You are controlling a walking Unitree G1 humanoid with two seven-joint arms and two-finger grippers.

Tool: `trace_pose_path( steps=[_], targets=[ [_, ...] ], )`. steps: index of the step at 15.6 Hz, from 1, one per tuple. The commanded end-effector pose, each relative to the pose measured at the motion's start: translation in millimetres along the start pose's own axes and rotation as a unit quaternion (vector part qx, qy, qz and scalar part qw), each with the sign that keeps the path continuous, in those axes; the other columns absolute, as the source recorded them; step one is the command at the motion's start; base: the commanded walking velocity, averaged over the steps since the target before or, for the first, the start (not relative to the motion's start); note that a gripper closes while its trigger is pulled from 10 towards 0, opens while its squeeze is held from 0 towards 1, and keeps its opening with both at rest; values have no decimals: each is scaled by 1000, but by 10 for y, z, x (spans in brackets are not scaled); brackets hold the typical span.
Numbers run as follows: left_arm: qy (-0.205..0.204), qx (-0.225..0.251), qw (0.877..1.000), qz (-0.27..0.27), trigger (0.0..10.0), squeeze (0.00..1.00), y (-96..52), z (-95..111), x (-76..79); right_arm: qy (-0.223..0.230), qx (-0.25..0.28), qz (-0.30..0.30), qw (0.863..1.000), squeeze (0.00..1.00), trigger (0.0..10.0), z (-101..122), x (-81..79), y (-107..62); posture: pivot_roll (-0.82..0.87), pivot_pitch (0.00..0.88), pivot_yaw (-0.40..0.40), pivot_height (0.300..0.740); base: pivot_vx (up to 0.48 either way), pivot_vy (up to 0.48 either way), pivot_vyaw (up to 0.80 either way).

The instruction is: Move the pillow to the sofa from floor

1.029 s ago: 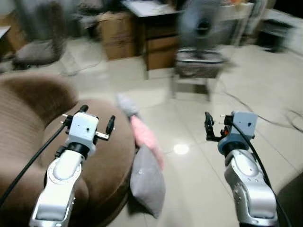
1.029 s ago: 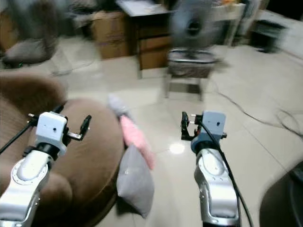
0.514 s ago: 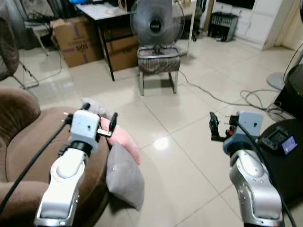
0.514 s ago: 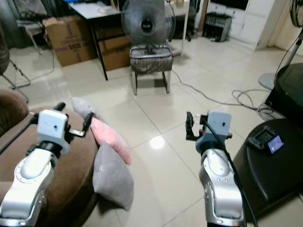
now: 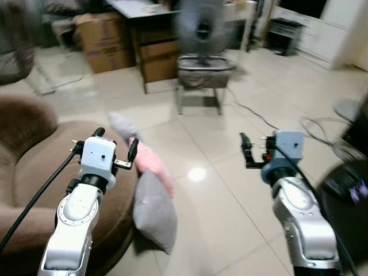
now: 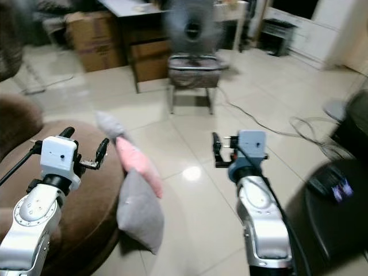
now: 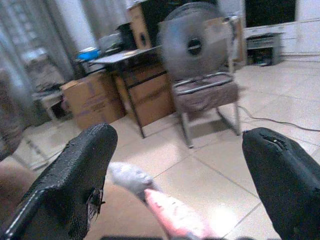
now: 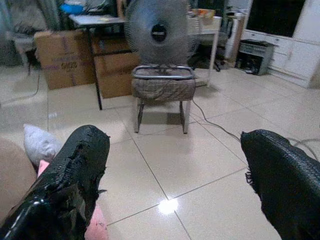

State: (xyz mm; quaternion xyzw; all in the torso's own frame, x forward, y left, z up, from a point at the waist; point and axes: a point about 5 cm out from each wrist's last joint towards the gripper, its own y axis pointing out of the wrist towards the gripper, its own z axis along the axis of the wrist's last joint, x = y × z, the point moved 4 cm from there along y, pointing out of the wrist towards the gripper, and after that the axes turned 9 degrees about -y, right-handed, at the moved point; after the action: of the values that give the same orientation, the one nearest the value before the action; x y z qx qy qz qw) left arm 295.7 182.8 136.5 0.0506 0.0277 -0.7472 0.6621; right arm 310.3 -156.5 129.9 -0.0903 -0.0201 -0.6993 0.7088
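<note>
Leaning against the side of the brown sofa, three pillows sat on the tiled floor: a grey pillow lowest and nearest the robot, a pink pillow above it, and a pale grey pillow farthest back. All three touched the sofa's rounded edge and rested on the floor, not on the seat. The grey and pink ones overlapped; the pale one lay just beyond the pink one's far end.

The left gripper was raised over the sofa's edge, close to the pink pillow but holding nothing, its two black fingers spread wide apart in the left wrist view. The right gripper hung above bare tiles, well apart from the pillows, and its fingers were likewise spread with nothing between them.

Farther off stood a fan on a padded stool, with a dark desk and a cardboard box behind it. A cable trailed across the tiles to the right, near a black object at the right edge. Much of the head views was blurred.
</note>
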Motion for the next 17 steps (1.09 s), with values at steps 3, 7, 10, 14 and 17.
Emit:
trace_pose_path(
  steps=[3, 7, 10, 14, 17],
  targets=[
    [6, 4, 1000, 4, 10000, 0, -19, 26, -15, 2, 11, 5, 1000, 0, 10000, 52, -26, 25, -82, 0, 20, 740, 291, 0, 0],
    [6, 4, 1000, 4, 10000, 0, -18, 21, -10, 3, 9, 6, 1000, 0, 10000, 44, -28, 31, -79, 0, 18, 740, 289, 0, 0],
    [6, 3, 1000, 3, 10000, 0, -18, 16, -9, 2, 9, 7, 1000, 0, 10000, 45, -33, 31, -79, 0, 18, 740, 291, 0, 0],
    [9, 1, 1000, 4, 10000, 0, -11, 8, -25, -3, 3, 17, 1000, 0, 10000, 32, -52, 40, -79, 0, 22, 740, 292, 0, 0],
    [10, 2, 1000, 6, 10000, 0, -2, 12, -38, -13, 7, 24, 1000, 0, 10000, 44, -73, 49, -78, 0, 24, 740, 291, 0, 800]
  ],
)
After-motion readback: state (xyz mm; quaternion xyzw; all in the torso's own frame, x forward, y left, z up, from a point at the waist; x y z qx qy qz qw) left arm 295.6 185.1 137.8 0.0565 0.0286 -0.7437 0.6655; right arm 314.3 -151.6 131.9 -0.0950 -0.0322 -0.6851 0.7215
